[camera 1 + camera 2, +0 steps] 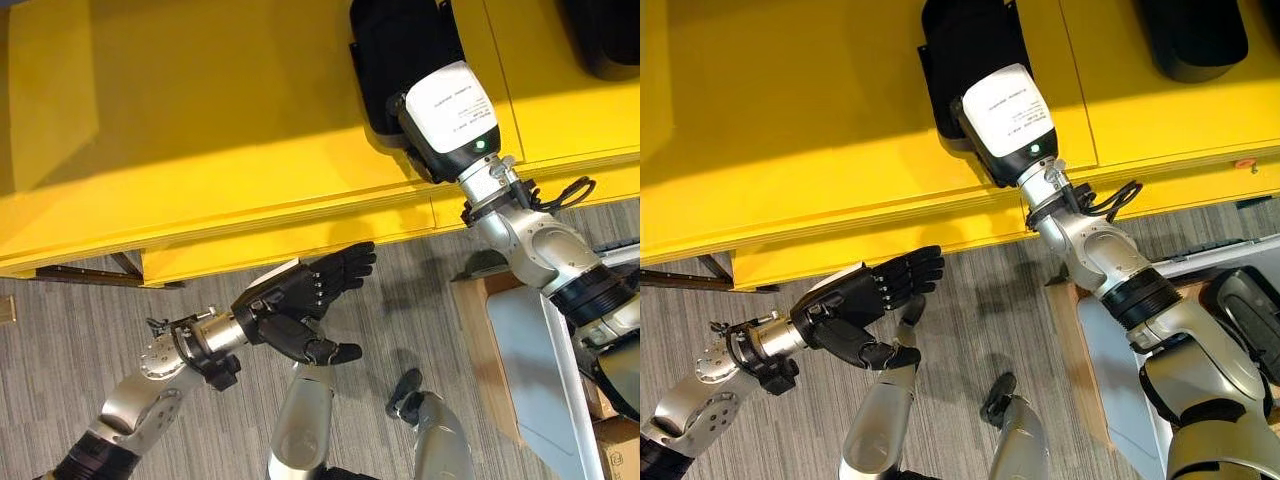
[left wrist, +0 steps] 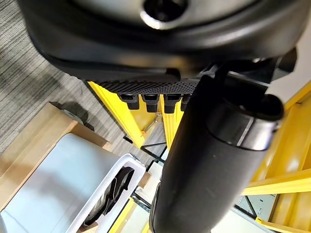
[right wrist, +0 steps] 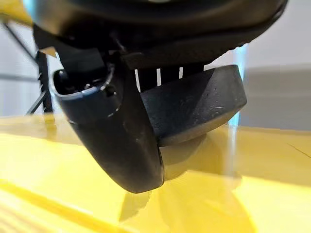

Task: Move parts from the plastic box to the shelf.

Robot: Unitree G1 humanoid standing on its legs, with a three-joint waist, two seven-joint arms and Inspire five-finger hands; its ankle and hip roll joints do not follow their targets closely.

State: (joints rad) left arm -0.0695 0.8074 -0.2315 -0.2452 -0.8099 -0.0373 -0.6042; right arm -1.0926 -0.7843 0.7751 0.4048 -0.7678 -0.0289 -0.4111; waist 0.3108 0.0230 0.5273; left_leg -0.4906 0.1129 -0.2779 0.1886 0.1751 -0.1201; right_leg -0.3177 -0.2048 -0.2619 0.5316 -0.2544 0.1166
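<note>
Meanwhile, a part is being set down on the yellow shelf (image 1: 200, 120).

Left hand (image 1: 300, 300) hovers off the shelf's front edge, fingers straight and empty. To the right, the right hand (image 3: 146, 131) reaches over the shelf, holding a dark part (image 1: 975, 60) whose long axis runs away from the robot, its thumb curled against it. The plastic box (image 2: 104, 194) sits low at the robot's right, with dark parts inside.

No legible text anywhere.
</note>
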